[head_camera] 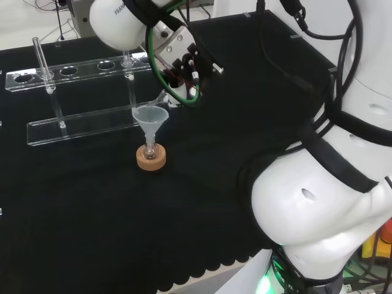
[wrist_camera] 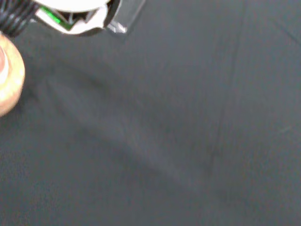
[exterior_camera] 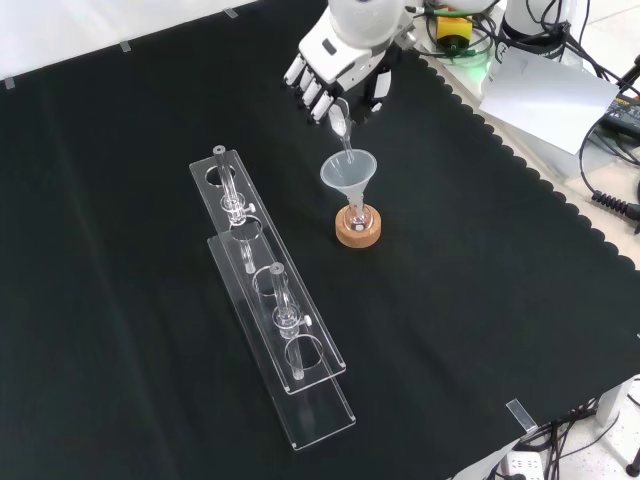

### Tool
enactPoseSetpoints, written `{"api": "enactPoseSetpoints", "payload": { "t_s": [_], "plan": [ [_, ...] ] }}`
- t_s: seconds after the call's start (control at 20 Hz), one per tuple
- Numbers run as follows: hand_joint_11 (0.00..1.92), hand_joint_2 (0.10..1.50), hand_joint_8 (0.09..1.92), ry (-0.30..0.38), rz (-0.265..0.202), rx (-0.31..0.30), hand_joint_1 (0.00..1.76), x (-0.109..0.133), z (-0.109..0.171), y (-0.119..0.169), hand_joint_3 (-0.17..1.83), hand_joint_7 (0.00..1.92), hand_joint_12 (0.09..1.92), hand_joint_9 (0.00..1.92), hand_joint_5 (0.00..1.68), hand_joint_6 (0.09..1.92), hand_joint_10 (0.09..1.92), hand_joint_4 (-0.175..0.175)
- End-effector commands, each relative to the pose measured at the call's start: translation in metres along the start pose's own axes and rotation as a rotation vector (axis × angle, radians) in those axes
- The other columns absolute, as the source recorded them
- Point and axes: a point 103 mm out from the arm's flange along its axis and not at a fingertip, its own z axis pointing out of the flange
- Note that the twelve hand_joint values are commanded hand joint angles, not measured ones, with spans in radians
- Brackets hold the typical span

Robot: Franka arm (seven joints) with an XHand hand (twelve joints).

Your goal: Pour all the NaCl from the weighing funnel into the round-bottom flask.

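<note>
Fingers of the hand curl round a clear weighing funnel, grasping its bowl end. In the front view the funnel slants down, its thin spout reaching into the mouth of a wide clear filter funnel. That filter funnel sits in the neck of a small round-bottom flask, which stands upright in a cork ring on the black cloth.

From the head view the hand is partly hidden behind the arm's white link; the weighing funnel shows faintly, just above the rim of the filter funnel. Cannot tell from either view whether any salt is in the weighing funnel or in the flask.

A clear rack holding tubes stands to the left of the flask in the front view, well apart from it; in the head view the rack lies farther off, behind the flask.

The wrist view catches an edge of the cork ring against bare cloth.
</note>
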Motion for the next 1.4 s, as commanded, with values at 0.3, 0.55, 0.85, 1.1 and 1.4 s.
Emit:
{"api": "enactPoseSetpoints", "payload": {
  "t_s": [0.3,0.55,0.85,1.1,1.4],
  "plan": [
    [0.79,0.59,0.64,-0.133,0.016,0.058,1.11,0.012,0.004,0.004,0.88,1.0,1.09,1.16,1.18,0.95,0.39,0.175],
    [0.79,0.59,0.64,-0.131,0.015,0.059,1.11,0.01,0.005,0.004,0.88,1.0,1.09,1.16,1.18,0.95,0.39,0.175],
    [0.79,0.59,0.64,-0.101,0.015,0.051,1.11,-0.002,0.012,0.001,0.88,1.0,1.09,1.16,1.18,0.95,0.38,0.175],
    [0.79,0.59,0.64,-0.116,0.022,0.05,1.11,0.005,0.005,0.001,0.88,1.0,1.09,1.17,1.18,0.95,0.38,0.175],
    [0.8,0.59,0.64,-0.117,0.011,0.043,1.11,-0.002,0.011,0.002,0.88,0.99,1.09,1.17,1.18,0.95,0.38,0.175]
  ]
}}
